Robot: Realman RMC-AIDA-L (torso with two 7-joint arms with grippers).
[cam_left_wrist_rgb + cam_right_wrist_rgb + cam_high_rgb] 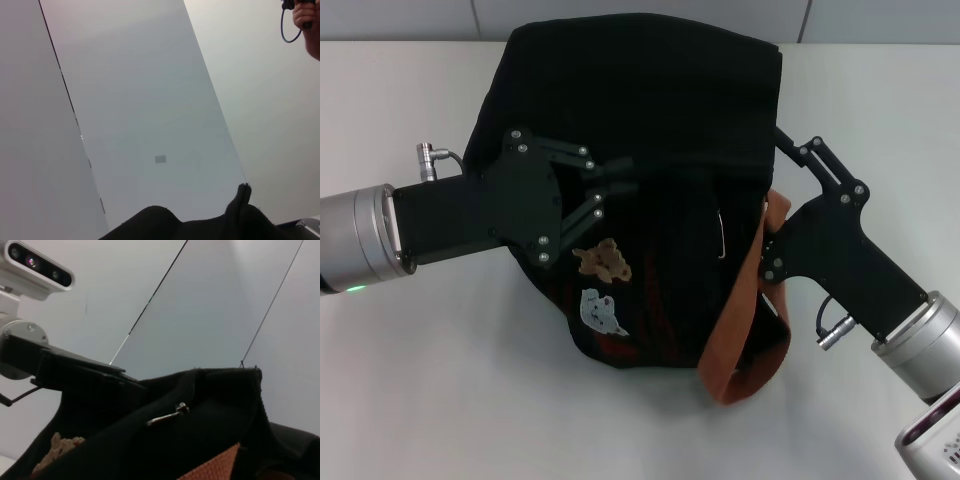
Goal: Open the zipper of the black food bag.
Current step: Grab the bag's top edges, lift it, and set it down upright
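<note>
The black food bag (pixel 650 110) lies on the white table with its bear patch (pixel 603 260) and cat patch (pixel 602 310) facing up. My left gripper (pixel 628 177) reaches in from the left, its fingers closed together on a fold of the bag's front fabric. My right gripper (pixel 782 135) lies against the bag's right edge, above the brown-orange strap (pixel 740 310). A silver pull (pixel 167 415) sticks out of the black fabric in the right wrist view. I cannot tell whether it belongs to the zipper. The zipper's line does not stand out against the fabric.
White table (pixel 400 380) runs on all sides of the bag, with a grey wall (pixel 420 20) right behind it. A thin silver pull (pixel 721 236) sits on the bag's front. A person's hand (pixel 309 20) with a cable shows far off in the left wrist view.
</note>
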